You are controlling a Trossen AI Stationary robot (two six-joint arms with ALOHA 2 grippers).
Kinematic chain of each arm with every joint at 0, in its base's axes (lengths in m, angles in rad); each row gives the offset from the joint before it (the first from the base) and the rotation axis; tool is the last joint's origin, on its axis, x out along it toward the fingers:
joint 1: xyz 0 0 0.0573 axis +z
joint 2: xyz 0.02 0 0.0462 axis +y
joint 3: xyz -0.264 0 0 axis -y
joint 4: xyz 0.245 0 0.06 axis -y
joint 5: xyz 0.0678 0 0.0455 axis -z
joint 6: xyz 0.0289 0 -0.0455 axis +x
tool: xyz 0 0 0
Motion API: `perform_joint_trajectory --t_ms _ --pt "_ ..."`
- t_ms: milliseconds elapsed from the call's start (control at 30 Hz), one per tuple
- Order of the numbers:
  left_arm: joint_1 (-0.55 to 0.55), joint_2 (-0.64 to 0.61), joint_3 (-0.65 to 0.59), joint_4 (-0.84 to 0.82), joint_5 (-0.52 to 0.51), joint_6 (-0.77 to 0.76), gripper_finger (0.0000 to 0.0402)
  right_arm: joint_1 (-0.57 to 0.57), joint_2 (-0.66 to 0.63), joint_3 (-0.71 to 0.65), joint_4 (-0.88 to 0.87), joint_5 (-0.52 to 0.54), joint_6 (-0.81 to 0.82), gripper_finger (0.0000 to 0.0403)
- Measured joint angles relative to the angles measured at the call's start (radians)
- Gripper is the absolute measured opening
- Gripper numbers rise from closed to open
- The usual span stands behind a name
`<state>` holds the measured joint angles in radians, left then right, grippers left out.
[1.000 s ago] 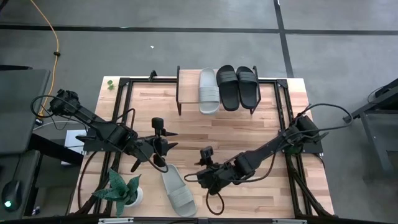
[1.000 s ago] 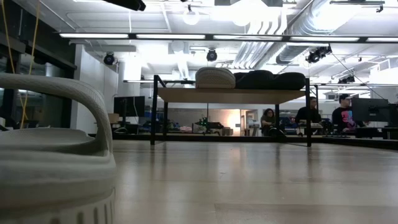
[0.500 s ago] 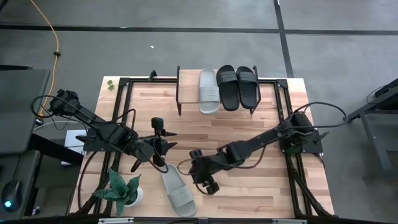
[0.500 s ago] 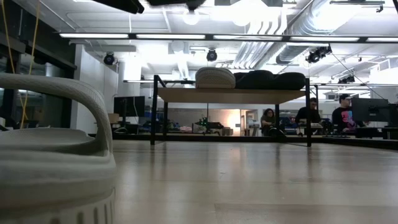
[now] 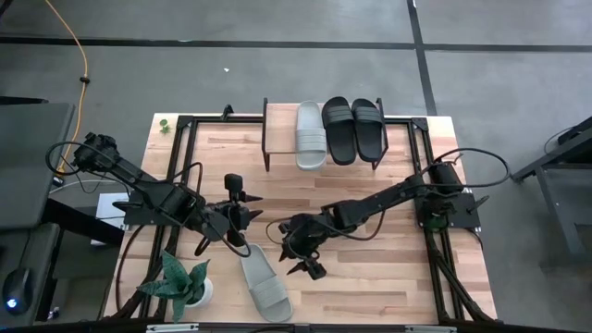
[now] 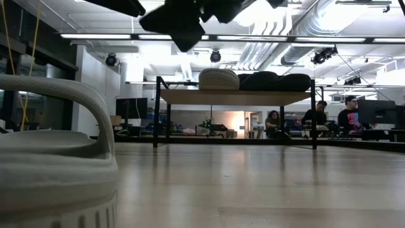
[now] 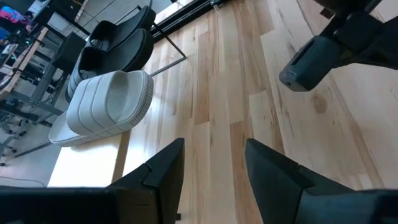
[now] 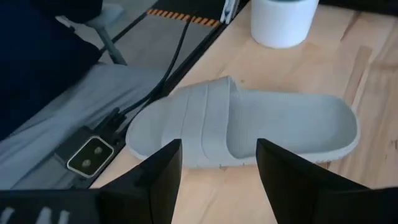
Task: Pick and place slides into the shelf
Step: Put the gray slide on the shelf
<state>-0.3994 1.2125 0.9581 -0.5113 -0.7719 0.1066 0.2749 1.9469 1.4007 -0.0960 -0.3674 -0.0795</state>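
Swinging in from the table's right side, my right gripper now hangs beside the loose grey slide, fingers parted and empty; my left gripper, also parted and empty, hovers just beyond that slide's heel. From table height, the slide sits well short of the shelf. My right wrist camera shows the slide lying ahead of my spread fingers.

A potted plant in a white pot stands at the table corner; people sit behind.
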Motion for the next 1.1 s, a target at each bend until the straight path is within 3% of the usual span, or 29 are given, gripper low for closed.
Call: perform_joint_trajectory --t_ms 300,700,1100 --pt "0.000 0.000 0.000 0.001 0.000 0.000 0.0156 0.000 0.003 -0.012 0.024 0.016 0.033 0.0197" --pt "0.000 0.000 0.000 0.013 0.000 -0.101 0.0156 -0.009 0.128 0.012 0.080 -0.031 0.124 0.0197" --pt "0.000 0.000 0.000 0.013 0.016 -0.137 0.0156 0.041 0.136 0.014 0.150 -0.014 0.143 0.0197"
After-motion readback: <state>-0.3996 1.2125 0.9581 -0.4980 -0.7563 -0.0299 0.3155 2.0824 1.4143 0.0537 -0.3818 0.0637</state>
